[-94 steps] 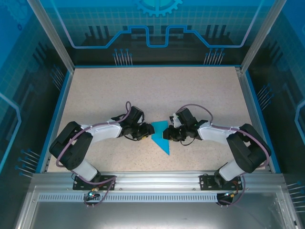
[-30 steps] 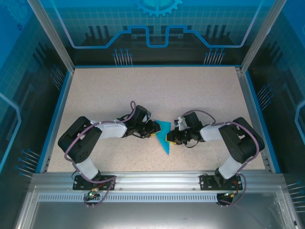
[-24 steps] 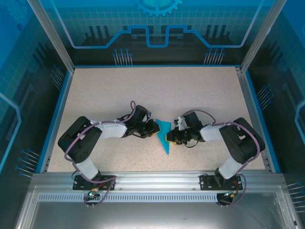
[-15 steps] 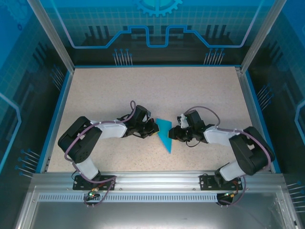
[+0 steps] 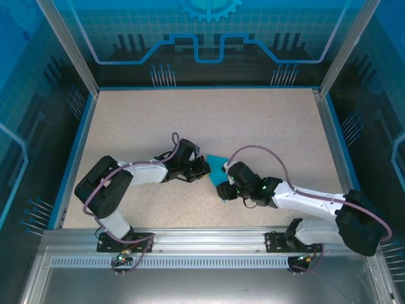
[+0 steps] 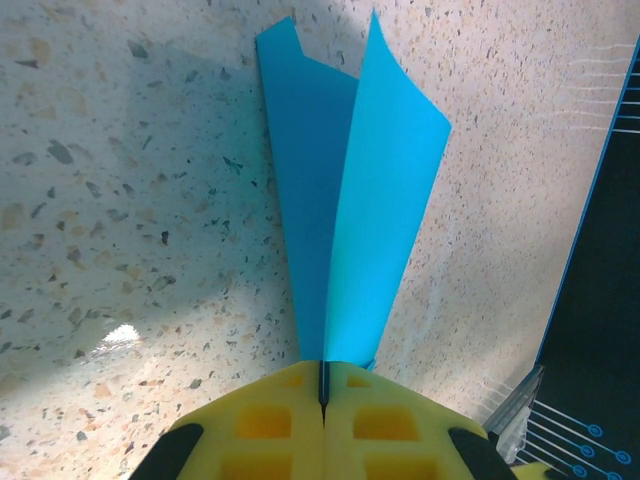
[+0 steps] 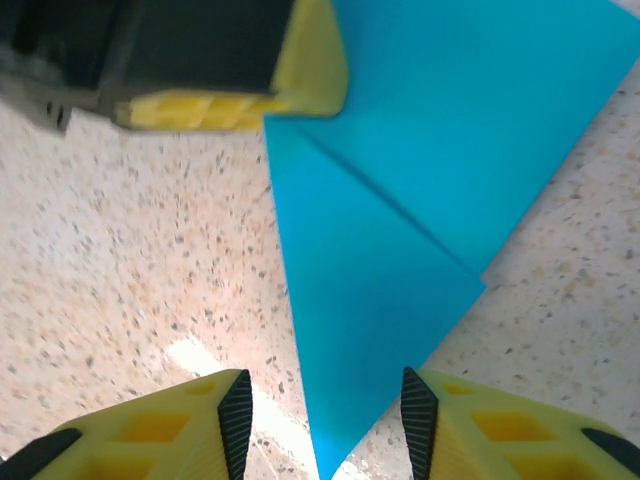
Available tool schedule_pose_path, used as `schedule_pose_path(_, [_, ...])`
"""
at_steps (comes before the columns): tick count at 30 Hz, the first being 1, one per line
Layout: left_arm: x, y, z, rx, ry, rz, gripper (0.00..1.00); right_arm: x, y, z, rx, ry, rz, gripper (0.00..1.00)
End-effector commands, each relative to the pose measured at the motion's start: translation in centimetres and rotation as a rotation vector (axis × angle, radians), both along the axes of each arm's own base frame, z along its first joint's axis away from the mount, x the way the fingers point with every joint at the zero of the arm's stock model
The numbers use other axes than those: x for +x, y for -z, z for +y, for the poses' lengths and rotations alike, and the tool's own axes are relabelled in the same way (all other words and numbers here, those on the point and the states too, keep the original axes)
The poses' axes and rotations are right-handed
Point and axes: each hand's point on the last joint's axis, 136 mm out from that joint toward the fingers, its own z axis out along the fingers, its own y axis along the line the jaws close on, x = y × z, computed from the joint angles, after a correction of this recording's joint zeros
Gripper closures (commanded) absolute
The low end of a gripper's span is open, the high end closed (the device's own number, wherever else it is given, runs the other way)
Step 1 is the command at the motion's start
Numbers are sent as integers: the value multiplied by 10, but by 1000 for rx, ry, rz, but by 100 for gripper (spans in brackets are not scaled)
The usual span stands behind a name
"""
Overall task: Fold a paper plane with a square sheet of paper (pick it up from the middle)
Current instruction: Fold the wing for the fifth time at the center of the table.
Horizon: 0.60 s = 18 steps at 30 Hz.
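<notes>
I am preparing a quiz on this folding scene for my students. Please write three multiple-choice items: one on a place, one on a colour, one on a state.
1. Where is the folded sheet of paper?
A) at the far left corner
B) near the middle of the table, between the left gripper and the right gripper
C) at the near right corner

2. What colour is the paper?
A) red
B) white
C) teal-blue

3. How is the left gripper?
A) shut on the paper's edge
B) wide open above the paper
C) open beside it

Answers: 1 B, the top view shows it there; 2 C, every view shows that colour; 3 A, the left wrist view shows its jaws together on the paper.
</notes>
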Motion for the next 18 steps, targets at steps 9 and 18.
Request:
schedule_pose_path(9, [-3,-3,0,16,7,-8,99,0,12,17,-371,-94,-248,56])
schedule_pose_path(18, [-3,-3,0,22,10,-5,99,5,25,20,-507,-65,-277,65])
